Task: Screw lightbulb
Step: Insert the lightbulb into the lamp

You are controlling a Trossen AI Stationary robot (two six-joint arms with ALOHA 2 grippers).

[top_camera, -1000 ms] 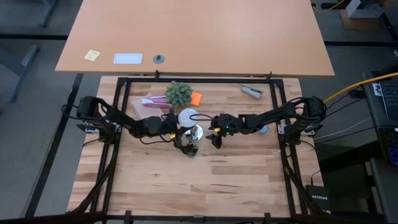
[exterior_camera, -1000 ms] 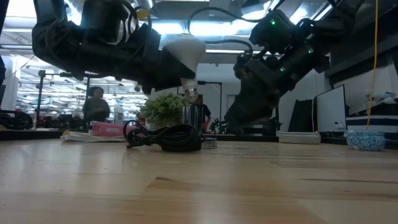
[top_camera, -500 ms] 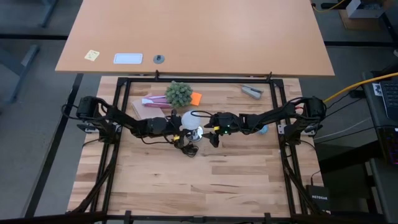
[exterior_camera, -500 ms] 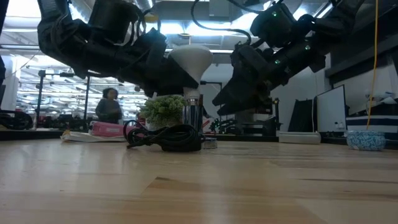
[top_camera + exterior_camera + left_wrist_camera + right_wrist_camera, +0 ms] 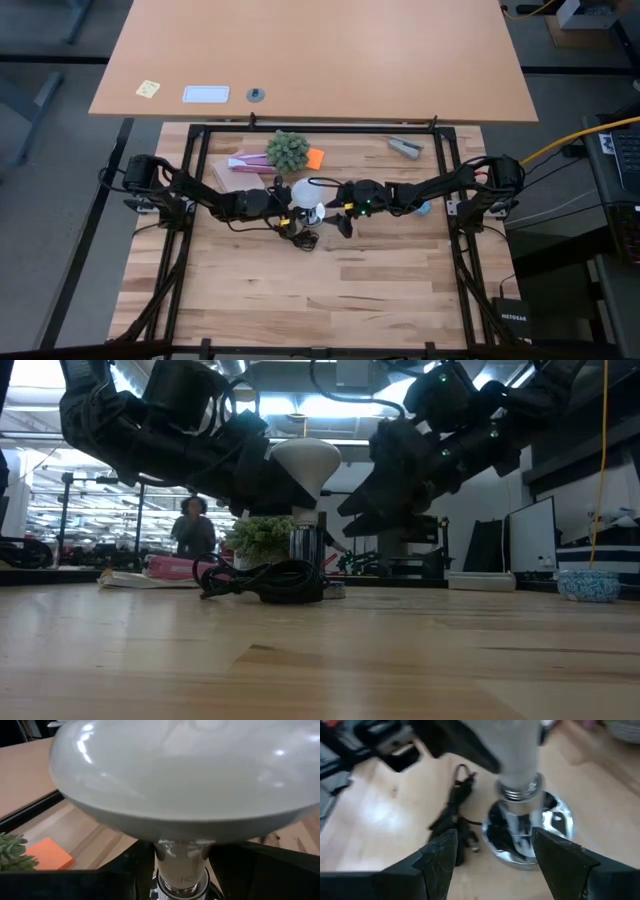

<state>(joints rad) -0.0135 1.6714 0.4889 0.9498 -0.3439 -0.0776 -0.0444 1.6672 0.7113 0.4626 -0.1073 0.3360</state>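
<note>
The left gripper point(image 5: 285, 485) is clamped on the lightbulb point(image 5: 306, 463), holding it dome-up with its grey screw base just over the chrome socket point(image 5: 527, 837) directly below its fingers. The right gripper point(image 5: 492, 852), jaws spread wide and holding nothing, hangs in the air to the right of that socket, a coiled black cord point(image 5: 265, 580) lying just beside it. To thread cleanly, the bulb should probably stay plumb over the socket while the right jaws close to steady it. Both arms reach inward, forearms low and angled down, meeting mid-table.
</note>
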